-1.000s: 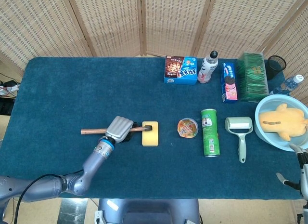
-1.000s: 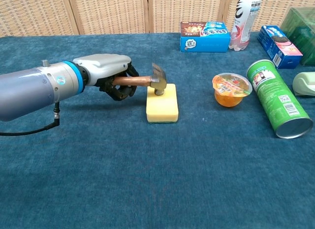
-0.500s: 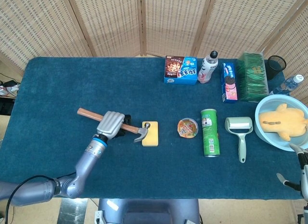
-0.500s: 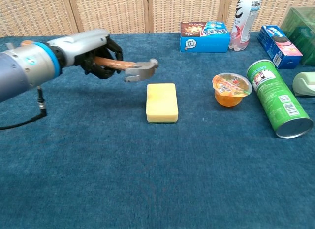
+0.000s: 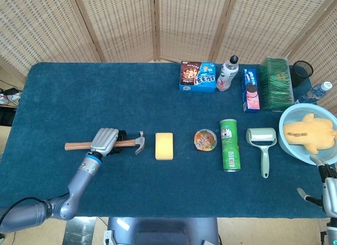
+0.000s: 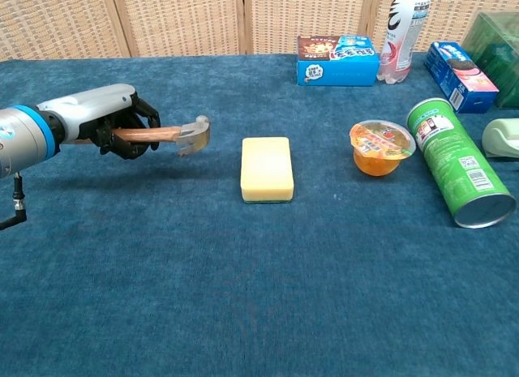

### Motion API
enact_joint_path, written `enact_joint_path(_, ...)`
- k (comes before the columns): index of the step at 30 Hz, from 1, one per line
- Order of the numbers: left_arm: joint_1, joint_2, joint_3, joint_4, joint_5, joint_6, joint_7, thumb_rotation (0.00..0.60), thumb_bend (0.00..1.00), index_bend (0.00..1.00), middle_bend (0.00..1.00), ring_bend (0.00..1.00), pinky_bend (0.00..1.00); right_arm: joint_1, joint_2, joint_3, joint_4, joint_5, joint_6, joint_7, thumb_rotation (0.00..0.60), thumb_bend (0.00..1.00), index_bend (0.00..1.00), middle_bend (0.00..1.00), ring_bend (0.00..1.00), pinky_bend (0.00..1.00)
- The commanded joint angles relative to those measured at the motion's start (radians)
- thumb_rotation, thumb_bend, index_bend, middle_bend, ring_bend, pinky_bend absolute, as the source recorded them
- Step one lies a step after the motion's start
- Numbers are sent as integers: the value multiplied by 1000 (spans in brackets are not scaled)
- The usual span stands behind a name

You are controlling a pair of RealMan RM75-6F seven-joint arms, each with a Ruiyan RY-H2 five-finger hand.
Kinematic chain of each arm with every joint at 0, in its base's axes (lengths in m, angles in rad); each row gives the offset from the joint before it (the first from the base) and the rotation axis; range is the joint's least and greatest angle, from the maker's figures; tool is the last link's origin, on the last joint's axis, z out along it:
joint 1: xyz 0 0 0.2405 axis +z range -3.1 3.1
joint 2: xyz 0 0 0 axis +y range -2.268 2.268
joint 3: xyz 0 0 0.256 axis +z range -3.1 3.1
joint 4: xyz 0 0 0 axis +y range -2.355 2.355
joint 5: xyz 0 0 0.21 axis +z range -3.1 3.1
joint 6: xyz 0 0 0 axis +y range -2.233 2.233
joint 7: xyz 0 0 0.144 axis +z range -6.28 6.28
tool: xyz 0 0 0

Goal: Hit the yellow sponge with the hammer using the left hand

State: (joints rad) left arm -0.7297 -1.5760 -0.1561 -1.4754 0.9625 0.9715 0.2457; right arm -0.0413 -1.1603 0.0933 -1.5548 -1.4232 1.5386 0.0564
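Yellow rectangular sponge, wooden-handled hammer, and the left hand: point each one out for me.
yellow rectangular sponge (image 6: 267, 168): chest view, middle of its top face.
wooden-handled hammer (image 6: 195, 134): chest view, on the metal head.
left hand (image 5: 104, 140): head view, back of the hand gripping the handle.

A yellow sponge (image 5: 164, 146) is seen on a dark blue cloth-covered table (image 5: 79, 97). A copper-brown handle and grey head are shown on the hammer (image 6: 170, 135). A green canister (image 5: 229, 145) is seen.
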Motion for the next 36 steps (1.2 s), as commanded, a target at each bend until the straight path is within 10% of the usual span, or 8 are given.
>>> enact_joint_path(1, 1, -18, 3, 31, 3, -12, -11, 600, 596, 591, 741, 793, 688, -1, 0, 0, 0, 1, 1, 1, 600, 181, 172, 226, 305, 269)
enact_joint_path(9, -6, -67, -15, 106, 27, -39, -60, 600, 447, 583, 715, 668, 648, 1, -3, 0, 11, 5, -6, 11, 600, 181, 172, 226, 305, 268)
enact_joint_path(13, -9, -68, -10, 117, 43, -58, -68, 600, 265, 279, 425, 317, 453, 1, -5, 0, 16, 8, -7, 16, 600, 181, 172, 226, 305, 268)
enact_joint_path(19, 11, -45, 7, 91, 87, -20, -54, 600, 159, 20, 190, 69, 238, 6, -6, 5, 26, 13, -17, 30, 600, 180, 173, 226, 304, 268)
enact_joint_path(36, 262, 179, 116, -221, 220, 320, -46, 600, 157, 0, 155, 51, 209, 73, 13, 10, 8, -46, -66, 4, 600, 181, 184, 237, 305, 266)
